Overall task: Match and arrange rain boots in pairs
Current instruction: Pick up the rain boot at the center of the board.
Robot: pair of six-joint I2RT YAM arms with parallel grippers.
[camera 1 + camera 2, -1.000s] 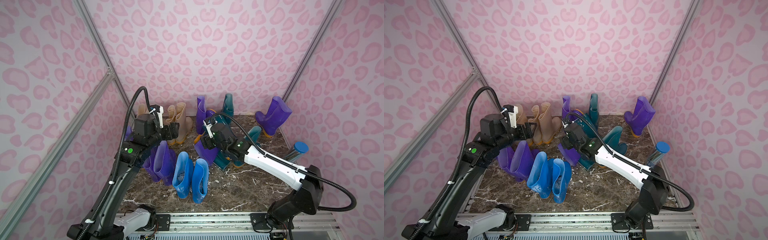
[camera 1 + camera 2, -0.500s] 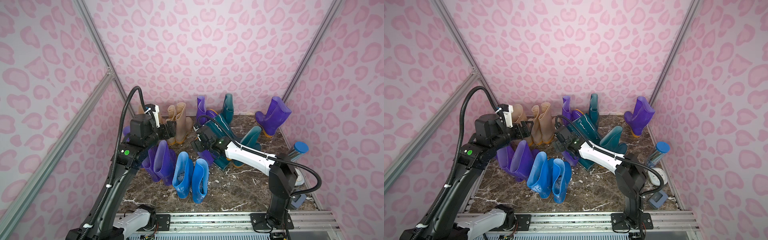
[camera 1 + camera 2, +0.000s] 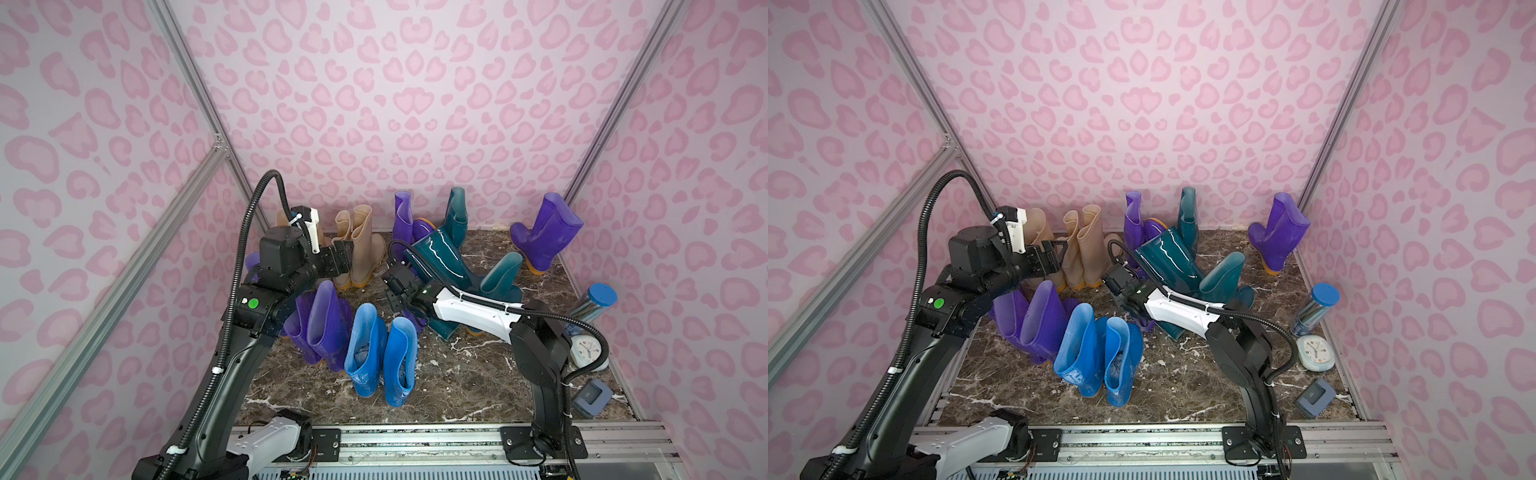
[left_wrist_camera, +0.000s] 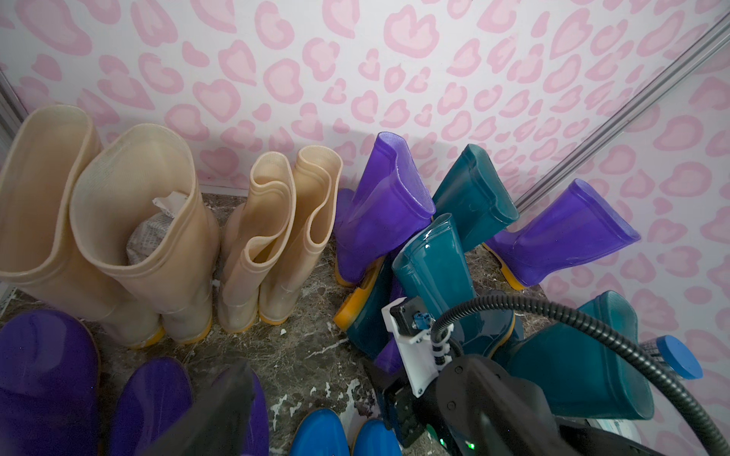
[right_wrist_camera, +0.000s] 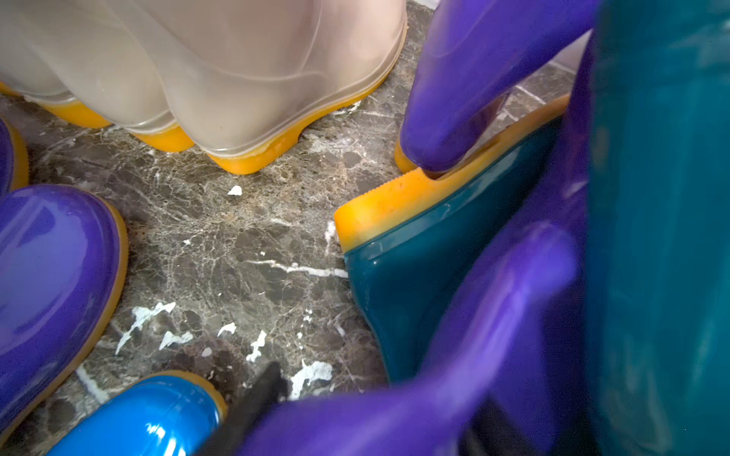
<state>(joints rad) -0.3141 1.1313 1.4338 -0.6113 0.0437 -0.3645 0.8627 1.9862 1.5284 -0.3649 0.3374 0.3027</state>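
Observation:
My right gripper (image 3: 395, 286) is low over the floor in the middle, its jaws closing on the rim of a fallen purple rain boot (image 5: 395, 414), which lies against a tipped dark teal boot (image 3: 440, 257). My left gripper (image 3: 340, 259) hangs open and empty in front of a beige pair (image 3: 361, 245); one finger (image 4: 221, 410) shows in the left wrist view. In both top views a purple pair (image 3: 320, 328) and a bright blue pair (image 3: 380, 353) stand near the front. More boots stand behind: purple (image 3: 403, 216), teal (image 3: 457, 212), teal (image 3: 500, 276), and purple (image 3: 544, 230) at the right wall.
A shiny cylinder with a blue cap (image 3: 592, 305), a white clock (image 3: 588, 353) and a small blue-grey box (image 3: 592, 397) sit along the right wall. Pink patterned walls close in three sides. A metal rail (image 3: 415, 440) runs along the front.
My right gripper swung left and down to the floor, then began to close round the fallen purple boot's rim. The left arm drew back slightly to the left.

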